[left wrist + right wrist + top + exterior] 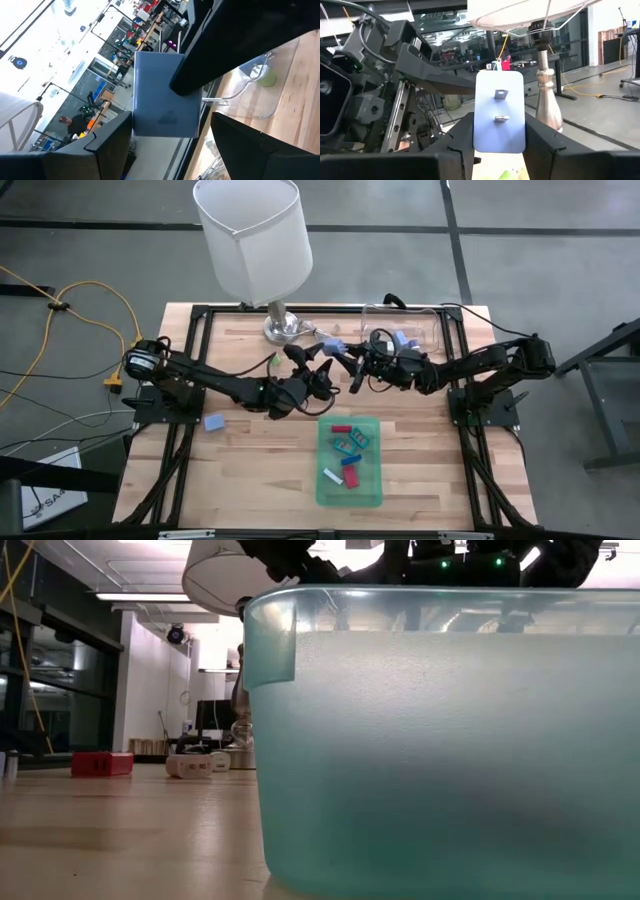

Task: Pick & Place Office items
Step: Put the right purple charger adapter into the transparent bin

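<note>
A pale blue flat block (335,344) with two metal prongs (500,105) on one face is held in the air near the table's far middle, between my two grippers. My right gripper (352,365) (500,126) is shut on it. My left gripper (322,368) (170,125) is open, with its fingers on either side of the block's (162,95) near end. Several red, blue, teal and white pieces (350,452) lie in the green tray (325,485). One blue piece (213,422) lies on the bare wood to the left. My right gripper pinches the block between its two fingers (464,135) by its narrow side edges (479,130), coming level from the table's right. The block stands upright in the hold, lifted clear of the table. My left gripper's fingers (112,137) flank the block's end (150,131); I cannot tell whether they touch it.
A lamp (255,250) stands on its metal foot (281,328) at the far edge, close to both grippers. A clear container (425,330) with a blue piece (400,338) sits far right. The tray's wall (450,760) fills the low view; a red block (100,763) lies beyond.
</note>
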You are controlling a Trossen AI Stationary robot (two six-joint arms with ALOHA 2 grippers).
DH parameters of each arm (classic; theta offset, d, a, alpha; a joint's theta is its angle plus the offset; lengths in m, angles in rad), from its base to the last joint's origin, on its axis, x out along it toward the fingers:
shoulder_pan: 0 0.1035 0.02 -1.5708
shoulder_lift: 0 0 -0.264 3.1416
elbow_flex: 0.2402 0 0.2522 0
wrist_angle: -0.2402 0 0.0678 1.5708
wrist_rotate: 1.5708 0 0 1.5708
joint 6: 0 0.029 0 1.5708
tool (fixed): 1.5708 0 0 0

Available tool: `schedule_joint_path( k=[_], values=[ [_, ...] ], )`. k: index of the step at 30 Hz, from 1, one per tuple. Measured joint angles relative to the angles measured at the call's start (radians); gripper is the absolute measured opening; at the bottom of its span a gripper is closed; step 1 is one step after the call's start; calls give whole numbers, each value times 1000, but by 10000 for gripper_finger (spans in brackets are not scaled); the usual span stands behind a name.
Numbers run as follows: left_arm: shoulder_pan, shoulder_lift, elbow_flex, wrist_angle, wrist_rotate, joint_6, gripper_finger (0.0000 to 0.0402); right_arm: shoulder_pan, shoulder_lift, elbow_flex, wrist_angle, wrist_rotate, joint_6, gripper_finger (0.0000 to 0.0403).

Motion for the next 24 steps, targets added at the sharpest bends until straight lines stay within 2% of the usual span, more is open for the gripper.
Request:
schedule_joint_path(
  k=[4, 10, 17, 24],
  values=[
    [-15, -1, 1, 4, -3, -4, 262, -6, -18, -1, -4, 2, -9, 115],
    [-51, 0, 0, -3, -9, -15, 262, -32, -44, 0, -28, 140, -90, 115],
    [-93, 0, 0, -9, -34, -21, 262, -101, -75, -1, -284, 260, -56, 115],
    [-121, 0, 0, -10, -34, -35, 262, -186, -176, -1, -570, 247, 49, 115]
  ],
)
